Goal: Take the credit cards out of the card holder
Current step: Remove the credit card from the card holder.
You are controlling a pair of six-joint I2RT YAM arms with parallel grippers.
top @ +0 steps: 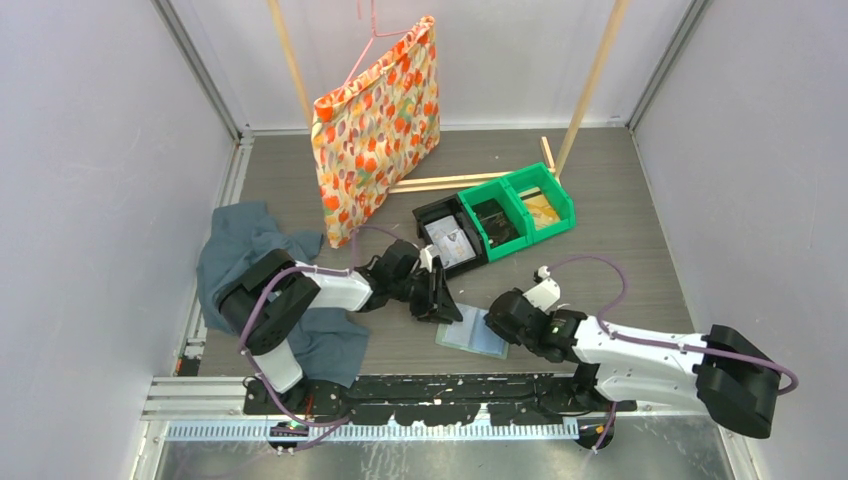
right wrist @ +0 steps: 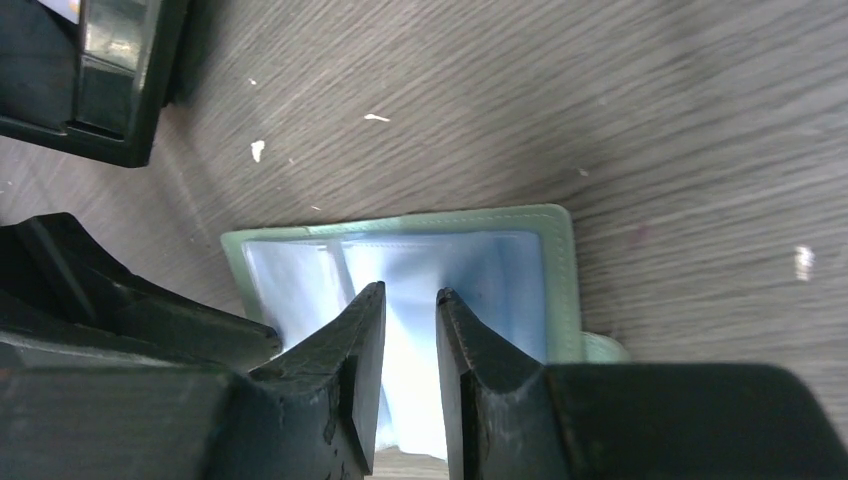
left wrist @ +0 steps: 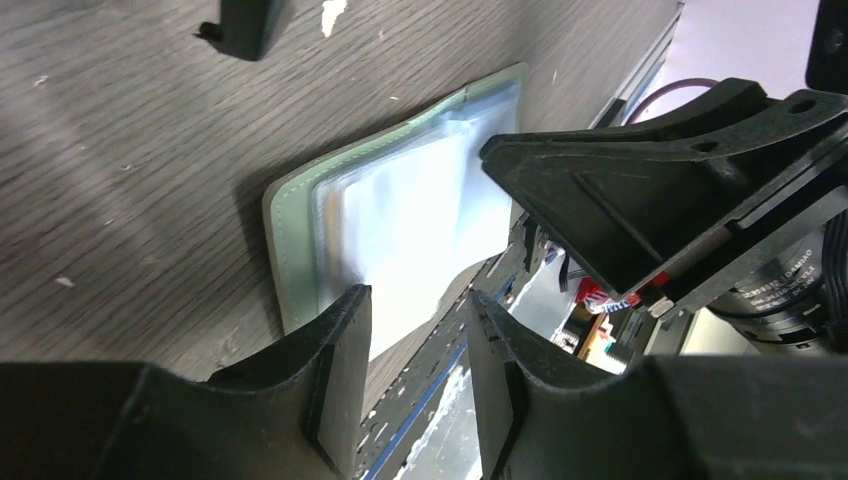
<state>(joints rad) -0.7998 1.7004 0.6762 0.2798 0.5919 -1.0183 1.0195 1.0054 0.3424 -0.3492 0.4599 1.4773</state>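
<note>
**Card holder, laid open, a gripper at each end**

Card holder [top: 470,336]: flat on the table [top: 620,250] near its front edge, pale blue panels up. Left gripper [left wrist: 418,300]: jaws moderately apart at its edge. Right gripper [right wrist: 410,296]: jaws narrow over a panel; whether it grips the panel cannot be told.

The card holder [right wrist: 505,285] is edged in sage green, and its inner panels are coloured pale blue. The right pincer [right wrist: 410,295] and the left pincer [left wrist: 420,300] are both coloured black. A grey-brown wood grain, flecked with white specks, is shown on the table [right wrist: 600,120]. Beyond both pincers, a bright green bin [top: 520,205] and a black tray [top: 432,212] are seen. Farther beyond the left pincer, a cream bag [top: 375,125] is printed with orange and red petals. A dark teal cloth [top: 235,250] is seen behind that pincer.
</note>
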